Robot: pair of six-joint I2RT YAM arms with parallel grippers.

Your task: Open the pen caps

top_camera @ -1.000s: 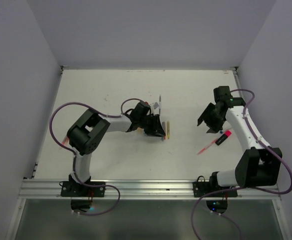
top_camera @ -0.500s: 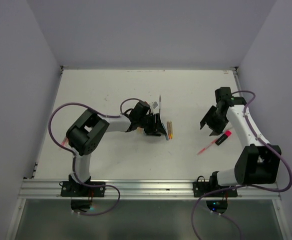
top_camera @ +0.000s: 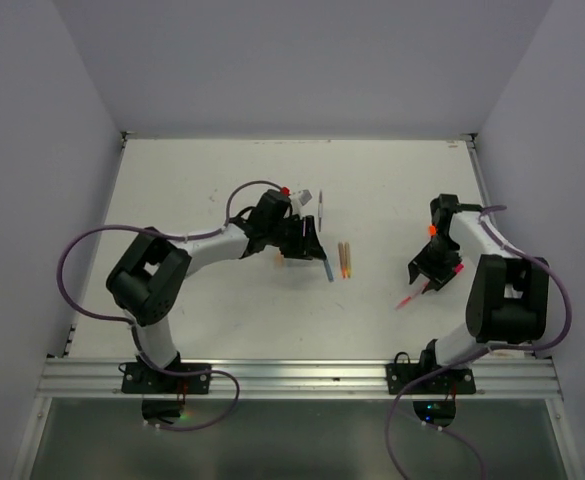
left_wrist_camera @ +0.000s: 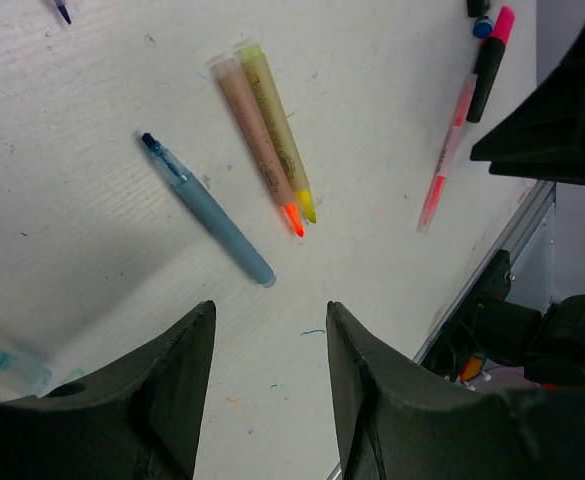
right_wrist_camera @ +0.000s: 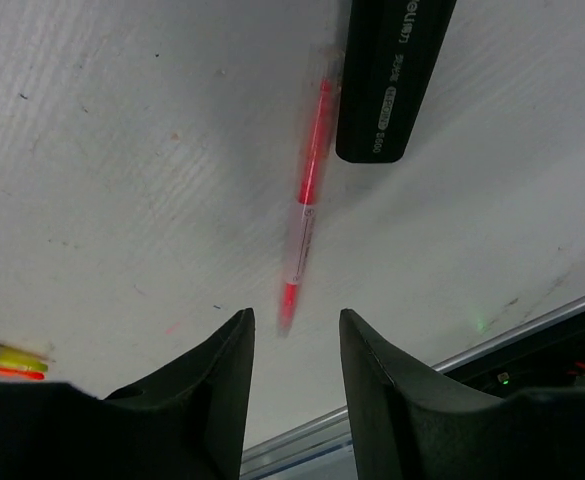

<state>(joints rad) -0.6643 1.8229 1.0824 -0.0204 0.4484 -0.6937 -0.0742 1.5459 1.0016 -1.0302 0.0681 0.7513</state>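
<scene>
Two claws stand with fingers parted, gripping nothing. The left claw hovers over the table near the blue pen. Just beside the blue pen, an orange pen and a yellow pen touch side by side. Well apart from the blue pen, the pink cap sits on its black highlighter beside a red pen, under the right claw.

top external: overhead, whole table
left wrist: close, facing down
right wrist: likewise (red pen in all three)
</scene>
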